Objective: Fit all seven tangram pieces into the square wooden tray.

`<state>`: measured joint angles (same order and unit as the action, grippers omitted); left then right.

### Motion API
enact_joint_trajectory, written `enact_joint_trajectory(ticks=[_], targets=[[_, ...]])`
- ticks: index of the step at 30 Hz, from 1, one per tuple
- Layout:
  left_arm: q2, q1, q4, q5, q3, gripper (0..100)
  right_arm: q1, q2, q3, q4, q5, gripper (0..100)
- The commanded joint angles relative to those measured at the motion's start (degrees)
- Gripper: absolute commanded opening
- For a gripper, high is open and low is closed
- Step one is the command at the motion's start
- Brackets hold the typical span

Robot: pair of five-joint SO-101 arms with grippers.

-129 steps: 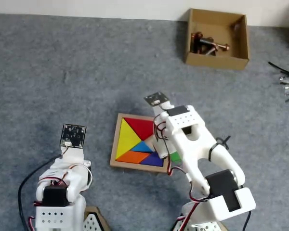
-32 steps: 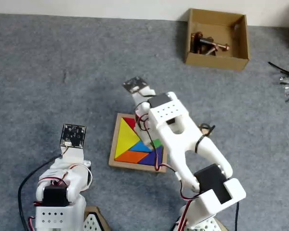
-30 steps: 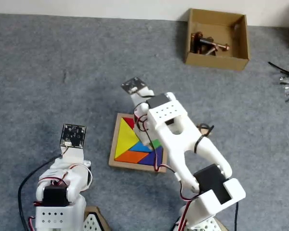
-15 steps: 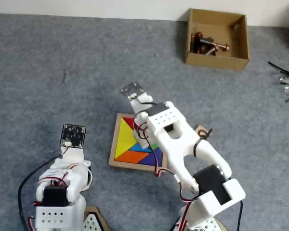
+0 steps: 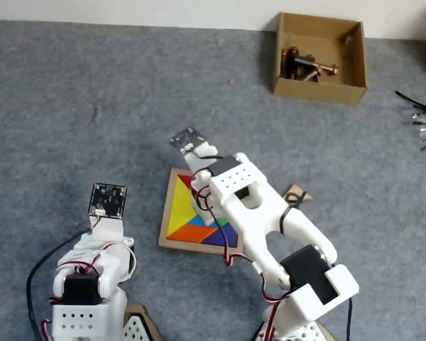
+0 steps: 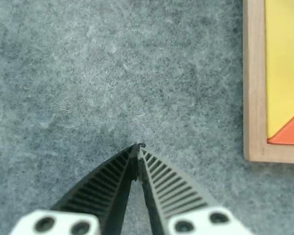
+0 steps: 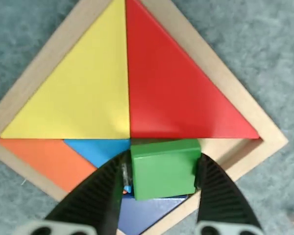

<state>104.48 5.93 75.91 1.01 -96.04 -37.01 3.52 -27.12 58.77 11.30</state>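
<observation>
the right gripper [image 7: 162,165] hangs over the square wooden tray [image 7: 270,143] and grips the green square [image 7: 165,172] between its two fingers. one edge of the green square lies along the edge of the red triangle [image 7: 171,88], close to the place where this meets the yellow triangle [image 7: 78,93]. if the square sits flat in the tray, one cannot tell. next to it a strip of bare wood shows between the red triangle and the tray's rim. the light blue piece [image 7: 100,148] and the orange piece [image 7: 46,159] lie at its other side; the dark blue piece [image 7: 152,208] shows between the fingers.

the tray lies on the grey carpet [image 5: 92,106], which runs round it from 7 to 12 o'clock. the right arm [image 5: 252,206] crosses its 3 o'clock half. the left arm [image 5: 92,266] stands at 8 o'clock from the tray, apart from it. the left gripper [image 6: 138,149] is closed, tips touching, over carpet near the tray's rim. a cardboard box [image 5: 318,57] stands at 1 o'clock, well apart; a small brown thing [image 5: 296,194] lies at 3 o'clock, just beside the right arm.
</observation>
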Motion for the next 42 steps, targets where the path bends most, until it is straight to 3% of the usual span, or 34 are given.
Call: enact_joint_trajectory(ticks=[1, 7, 14, 24, 31, 37, 42], targets=[[0.57, -0.66, 0.18, -0.09, -1.01, 1, -2.77, -0.66, -0.48, 1.01, 0.09, 13.9], [0.57, -0.66, 0.18, -0.09, -1.01, 1, -2.77, -0.66, -0.48, 1.01, 0.18, 14.6], [0.57, -0.66, 0.18, -0.09, -1.01, 1, -2.77, -0.92, -0.48, 1.1, 2.37, 28.3], [0.57, -0.66, 0.18, -0.09, -1.01, 1, -2.68, -1.1, -0.04, 1.1, 2.37, 28.5], [0.57, -0.66, 0.18, -0.09, -1.01, 1, 2.07, -1.27, 0.13, 1.1, 2.37, 28.3], [0.57, -0.66, 0.18, -0.09, -1.01, 1, 2.51, -9.89, -0.31, 1.1, 2.11, 28.1], [0.57, -0.66, 0.18, -0.09, -1.01, 1, 4.97, -16.04, -3.03, 0.57, 2.37, 17.1]])
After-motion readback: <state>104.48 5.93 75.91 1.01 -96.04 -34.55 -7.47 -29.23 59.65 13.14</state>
